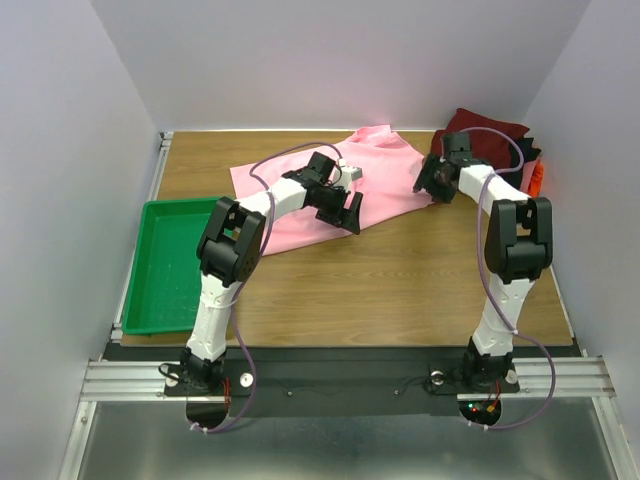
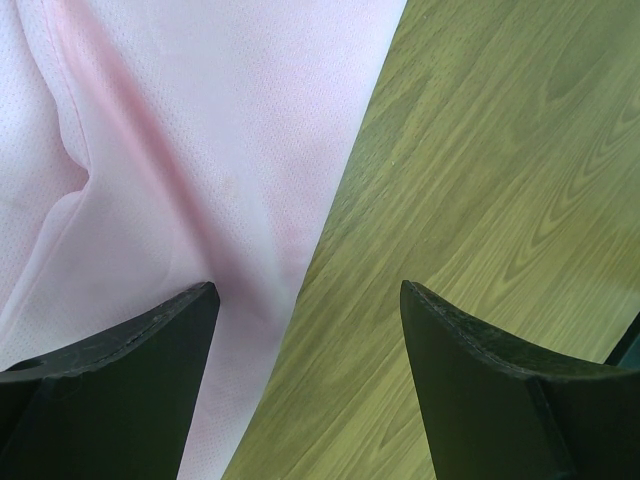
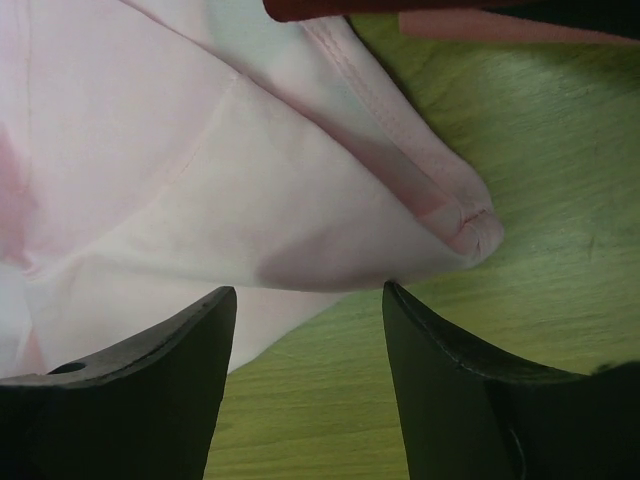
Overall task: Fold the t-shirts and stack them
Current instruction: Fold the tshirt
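Observation:
A light pink t-shirt (image 1: 300, 185) lies spread across the back middle of the table. A pile of dark red (image 1: 485, 128), black and orange-red (image 1: 537, 177) shirts sits at the back right. My left gripper (image 1: 346, 213) is open and hovers over the pink shirt's near edge (image 2: 200, 150); the edge runs between its fingers. My right gripper (image 1: 432, 178) is open at the pink shirt's right sleeve (image 3: 440, 215), close to it, with nothing between its fingers. A strip of the dark red shirt (image 3: 330, 8) shows at the top of the right wrist view.
A green plastic tray (image 1: 150, 300) stands at the left of the wooden table (image 1: 400, 290). White walls close in the sides and the back. Bare wood shows under both grippers.

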Robot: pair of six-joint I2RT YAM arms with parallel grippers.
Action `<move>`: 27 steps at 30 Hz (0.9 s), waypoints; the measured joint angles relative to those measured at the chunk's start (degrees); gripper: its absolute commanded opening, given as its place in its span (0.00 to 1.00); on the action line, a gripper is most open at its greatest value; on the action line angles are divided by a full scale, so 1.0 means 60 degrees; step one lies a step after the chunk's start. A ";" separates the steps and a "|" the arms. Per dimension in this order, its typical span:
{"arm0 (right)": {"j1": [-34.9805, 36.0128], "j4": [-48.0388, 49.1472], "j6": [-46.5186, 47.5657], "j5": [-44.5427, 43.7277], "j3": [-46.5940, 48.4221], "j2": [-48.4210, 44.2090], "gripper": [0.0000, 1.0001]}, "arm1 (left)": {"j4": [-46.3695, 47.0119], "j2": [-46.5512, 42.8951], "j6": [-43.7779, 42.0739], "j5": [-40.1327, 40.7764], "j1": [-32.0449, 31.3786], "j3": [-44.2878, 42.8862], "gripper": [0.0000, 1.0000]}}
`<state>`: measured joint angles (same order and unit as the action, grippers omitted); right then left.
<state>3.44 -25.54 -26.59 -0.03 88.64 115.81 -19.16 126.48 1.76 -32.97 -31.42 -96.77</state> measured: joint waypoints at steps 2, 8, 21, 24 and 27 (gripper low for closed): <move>0.0000 0.0007 0.0011 -0.0076 -0.0044 0.0040 0.65 | 0.0000 0.0000 0.0000 0.0004 0.0000 0.0000 0.86; 0.0000 0.0051 0.0080 -0.0244 -0.0025 0.0091 0.65 | 0.0000 0.0000 0.0000 0.0007 0.0000 0.0000 0.85; -0.0047 0.0113 0.0375 -0.0357 0.0805 0.0095 0.64 | -0.0011 0.0000 -0.0004 0.0025 0.0000 0.0000 0.86; -0.0087 0.0127 0.0444 -0.0353 0.0845 0.0229 0.64 | -0.0022 0.0000 -0.0007 0.0044 0.0000 0.0000 0.86; -0.0124 0.0120 0.0488 -0.0379 0.0838 0.0441 0.64 | -0.0025 0.0000 -0.0007 0.0055 0.0000 -0.0004 0.86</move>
<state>2.70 -24.82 -23.66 -2.31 93.67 118.45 -19.31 126.48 1.72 -32.64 -31.42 -96.79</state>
